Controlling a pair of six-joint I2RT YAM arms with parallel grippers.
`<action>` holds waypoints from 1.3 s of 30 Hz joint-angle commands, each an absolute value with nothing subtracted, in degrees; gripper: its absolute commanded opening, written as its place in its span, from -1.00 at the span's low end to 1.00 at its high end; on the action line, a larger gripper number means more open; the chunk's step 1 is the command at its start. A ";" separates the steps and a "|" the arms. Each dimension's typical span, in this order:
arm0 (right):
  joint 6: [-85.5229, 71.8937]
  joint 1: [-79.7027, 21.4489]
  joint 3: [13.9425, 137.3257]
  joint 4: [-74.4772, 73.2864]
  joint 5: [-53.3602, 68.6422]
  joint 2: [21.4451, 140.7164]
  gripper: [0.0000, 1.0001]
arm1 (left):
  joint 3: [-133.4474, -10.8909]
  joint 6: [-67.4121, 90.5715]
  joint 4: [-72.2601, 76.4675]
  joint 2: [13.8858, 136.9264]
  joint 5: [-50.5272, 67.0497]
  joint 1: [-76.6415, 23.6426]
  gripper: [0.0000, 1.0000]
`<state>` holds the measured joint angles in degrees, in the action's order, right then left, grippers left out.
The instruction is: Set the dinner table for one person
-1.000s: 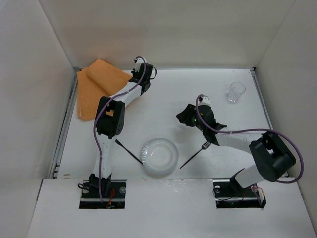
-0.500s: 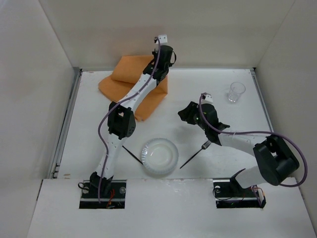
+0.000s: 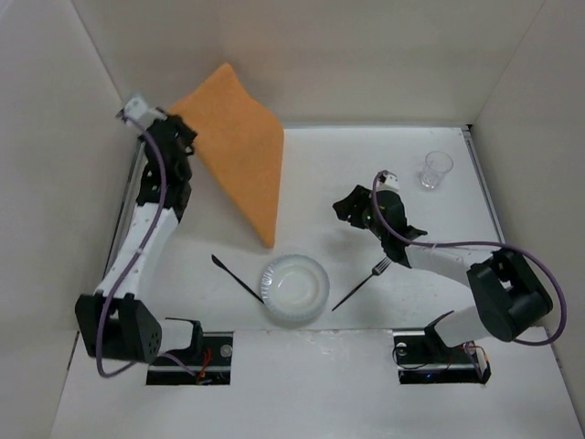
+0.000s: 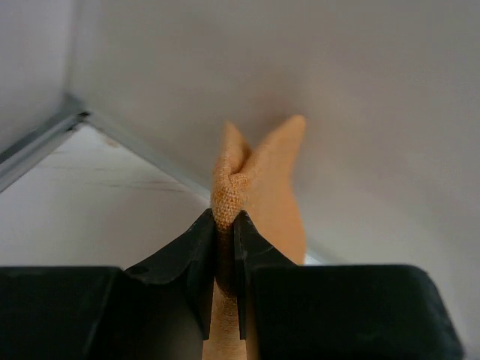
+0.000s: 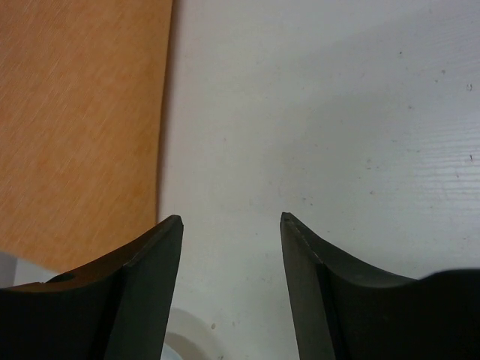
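The dinner table is a white tabletop. An orange cloth placemat hangs lifted above its back left, spread in a slanted sheet with its lowest corner near the plate. My left gripper is raised at the far left and shut on the cloth's upper edge. In the left wrist view the gripper pinches a fold of the cloth. My right gripper hovers open over the middle of the table. Nothing sits between its jaws, and the cloth shows to their left.
A white plate sits at the near middle, its rim low in the right wrist view. A black knife lies left of it, a black fork right. A clear glass stands back right. White walls enclose the table.
My left arm has swung from the back middle to the far left and up, carrying the cloth, which now hangs unfolded. My right gripper has opened wider and barely moved.
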<state>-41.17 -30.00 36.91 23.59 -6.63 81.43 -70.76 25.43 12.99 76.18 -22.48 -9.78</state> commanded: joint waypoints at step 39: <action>-44.49 -38.82 77.18 7.49 -4.82 108.66 -0.88 | -46.85 51.93 31.37 77.42 -16.79 1.02 -0.97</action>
